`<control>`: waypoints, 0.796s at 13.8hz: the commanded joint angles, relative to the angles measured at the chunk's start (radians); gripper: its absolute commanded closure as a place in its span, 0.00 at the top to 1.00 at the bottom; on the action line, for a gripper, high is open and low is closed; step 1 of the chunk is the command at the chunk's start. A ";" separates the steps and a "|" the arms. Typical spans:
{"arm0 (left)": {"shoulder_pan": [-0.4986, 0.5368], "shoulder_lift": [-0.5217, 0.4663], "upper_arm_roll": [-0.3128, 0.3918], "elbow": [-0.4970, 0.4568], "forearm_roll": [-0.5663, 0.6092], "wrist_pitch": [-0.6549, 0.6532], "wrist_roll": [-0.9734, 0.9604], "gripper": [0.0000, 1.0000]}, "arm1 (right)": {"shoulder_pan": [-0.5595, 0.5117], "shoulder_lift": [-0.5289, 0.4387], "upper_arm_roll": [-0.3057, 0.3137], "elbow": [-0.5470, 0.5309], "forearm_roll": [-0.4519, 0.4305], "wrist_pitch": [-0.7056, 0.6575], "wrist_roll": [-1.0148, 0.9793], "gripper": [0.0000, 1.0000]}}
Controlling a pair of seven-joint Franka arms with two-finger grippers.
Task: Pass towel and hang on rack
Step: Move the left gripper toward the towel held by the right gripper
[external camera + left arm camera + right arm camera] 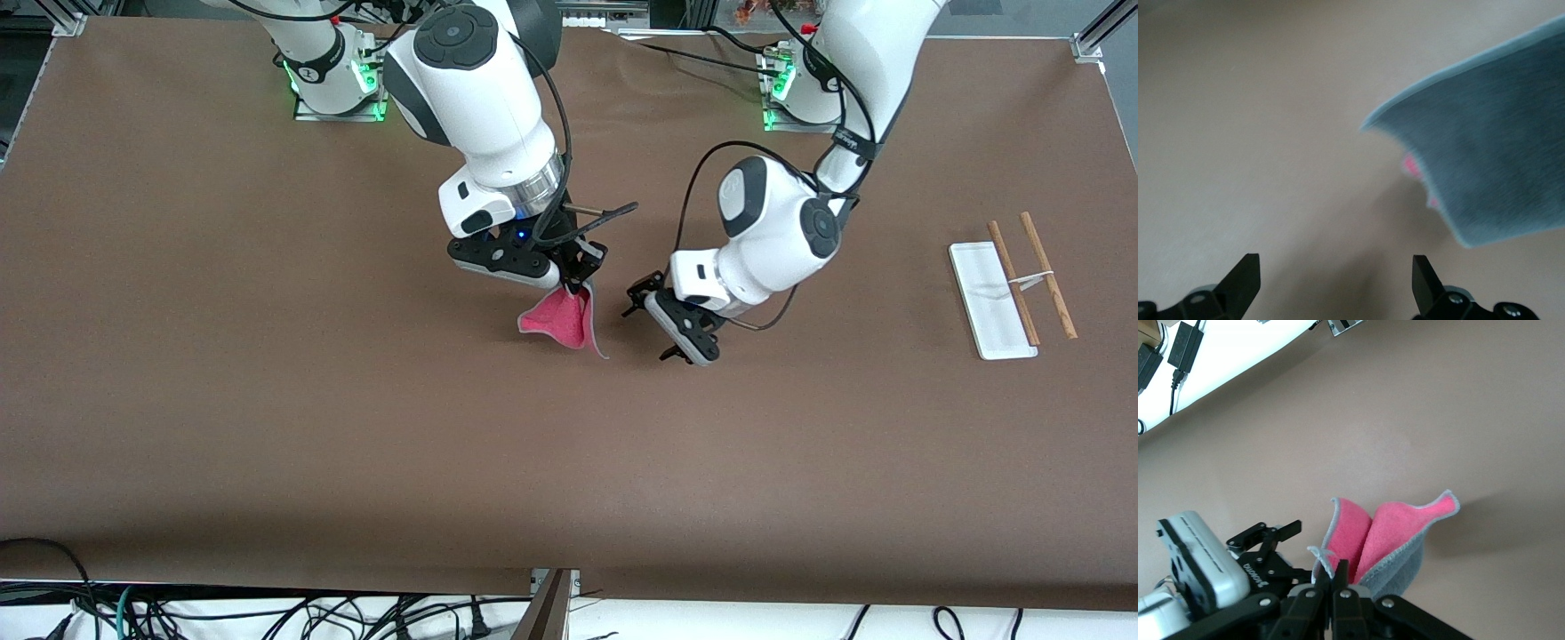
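Right gripper (576, 283), jaws clamped on one corner of the towel (562, 322), holds it over mid-counter (267, 427). Left gripper (667, 324) at the towel's 3 o'clock, jaws spread, empty. We judge the cloth light and floppy; take the free hanging corner. Rack (1009, 289) well apart.

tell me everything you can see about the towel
The towel is a small soft cloth, fleecy-looking, pink-red on one side and dark grey on the other, with a lighter grey stitched edge. It hangs folded and drooping from the right gripper, whose jaws are shut on its top edge, up in the air over the middle of the table. Nothing else touches it. The left gripper is beside it with jaws open, pointing toward its grey side.
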 commanded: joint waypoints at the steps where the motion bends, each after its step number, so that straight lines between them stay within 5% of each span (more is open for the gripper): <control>1: -0.032 0.025 0.013 0.064 -0.020 0.011 0.058 1.00 | 0.007 0.004 -0.007 0.020 0.016 -0.006 0.008 0.00; 11: -0.052 0.063 0.016 0.138 0.040 0.011 0.058 1.00 | 0.007 0.005 -0.007 0.019 0.016 -0.008 0.006 0.00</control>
